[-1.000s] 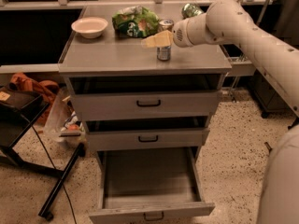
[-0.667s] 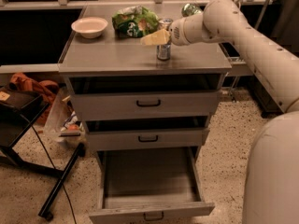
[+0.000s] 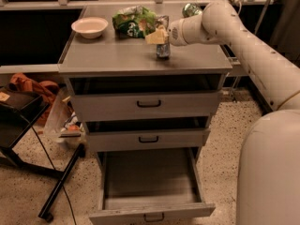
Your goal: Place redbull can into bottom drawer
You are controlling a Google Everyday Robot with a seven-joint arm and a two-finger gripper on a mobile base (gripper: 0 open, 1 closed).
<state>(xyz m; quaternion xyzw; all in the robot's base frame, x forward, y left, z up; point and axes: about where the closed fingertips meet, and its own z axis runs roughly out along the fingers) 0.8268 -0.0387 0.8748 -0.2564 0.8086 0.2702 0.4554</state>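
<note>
One tall slim silver-and-blue metal can (image 3: 163, 50) stands on the grey cabinet top (image 3: 112, 57). The white arm's gripper (image 3: 158, 35) is right against it; whether it clasps, I cannot tell. The lowest grey metal drawer (image 3: 187, 210) stands pulled open.

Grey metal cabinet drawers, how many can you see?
3, stacked: top drawer, middle drawer below it, bottom drawer lowest, pulled out. The gripper is at the slim silver-blue redbull can on the cabinet top.

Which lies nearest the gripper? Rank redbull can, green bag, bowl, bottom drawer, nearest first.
The gripper is over the cabinet top.
1. redbull can: at the gripper.
2. green bag: behind-left.
3. bowl: back left corner.
4. bottom drawer: below, open.
</note>
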